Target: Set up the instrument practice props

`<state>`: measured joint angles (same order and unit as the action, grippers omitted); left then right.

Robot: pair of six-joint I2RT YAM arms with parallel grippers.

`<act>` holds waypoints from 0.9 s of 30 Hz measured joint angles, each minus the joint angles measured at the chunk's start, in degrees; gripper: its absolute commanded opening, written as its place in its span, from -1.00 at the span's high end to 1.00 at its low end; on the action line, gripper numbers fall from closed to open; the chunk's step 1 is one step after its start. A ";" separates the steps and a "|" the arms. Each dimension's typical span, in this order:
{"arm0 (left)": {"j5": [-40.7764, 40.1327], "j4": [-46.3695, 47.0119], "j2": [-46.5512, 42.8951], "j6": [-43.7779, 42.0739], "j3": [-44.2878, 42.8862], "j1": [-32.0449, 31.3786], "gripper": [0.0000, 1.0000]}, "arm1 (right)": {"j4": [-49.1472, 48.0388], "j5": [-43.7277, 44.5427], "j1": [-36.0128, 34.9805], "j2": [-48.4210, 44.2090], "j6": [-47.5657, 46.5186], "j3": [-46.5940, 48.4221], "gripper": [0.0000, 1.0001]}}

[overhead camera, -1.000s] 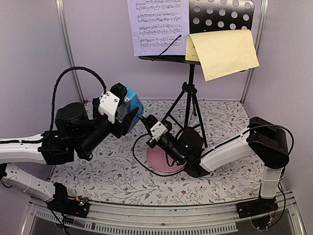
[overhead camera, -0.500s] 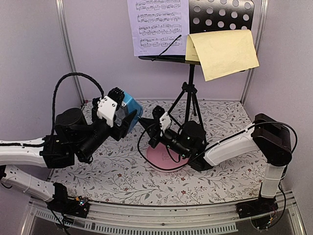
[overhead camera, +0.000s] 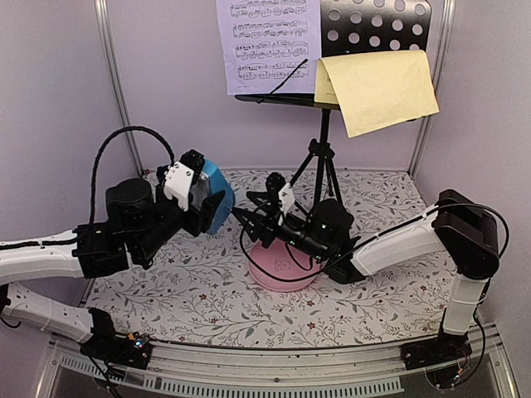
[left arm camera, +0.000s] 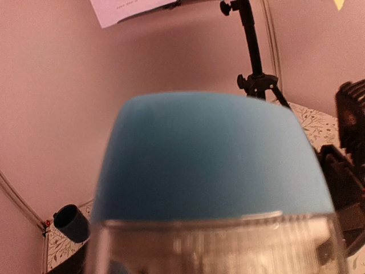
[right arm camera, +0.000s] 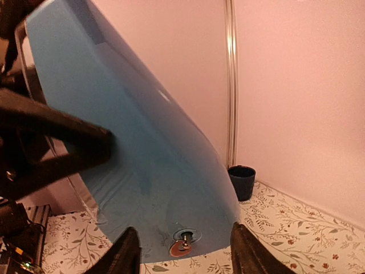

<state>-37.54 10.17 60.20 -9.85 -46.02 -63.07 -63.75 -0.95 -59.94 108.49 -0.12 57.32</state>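
The blue metronome [overhead camera: 217,184] hangs tilted above the table's left half, and my left gripper [overhead camera: 206,189] is shut on it. It fills the left wrist view [left arm camera: 211,154]. My right gripper [overhead camera: 247,207] is open right beside it. In the right wrist view, the two fingertips [right arm camera: 128,251] flank a small round key [right arm camera: 182,246] low on the metronome [right arm camera: 125,154]. The black music stand [overhead camera: 377,25] rises at the back. A sheet of music leans on its left side and a yellow sheet [overhead camera: 382,87] hangs on its right.
A pink plate [overhead camera: 286,267] lies under the right arm's wrist. The stand's tripod legs [overhead camera: 319,170] spread just behind my right gripper. A dark blue cup [right arm camera: 242,181] stands by the back-left corner post. Walls close the floral table on three sides.
My right gripper has opened its fingers. The left arm has shifted the metronome slightly lower and to the left.
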 measured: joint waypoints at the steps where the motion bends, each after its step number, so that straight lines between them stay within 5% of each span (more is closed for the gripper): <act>1: 1.01 -0.94 -0.17 1.33 0.55 1.44 0.91 | 0.00 -0.31 0.02 -0.52 0.02 -0.57 -0.38; 8: 7.67 -4.83 -1.16 11.02 7.04 9.53 0.92 | 0.83 -1.60 -0.50 -2.71 1.22 -5.95 -0.77; 27: 15.19 -0.39 -0.09 27.39 20.52 11.23 0.80 | 21.14 -5.46 2.38 -9.57 8.41 -1.92 -0.86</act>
<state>-22.35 9.78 60.12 17.54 -25.50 -51.83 -42.61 -6.42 -57.56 98.91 8.29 55.40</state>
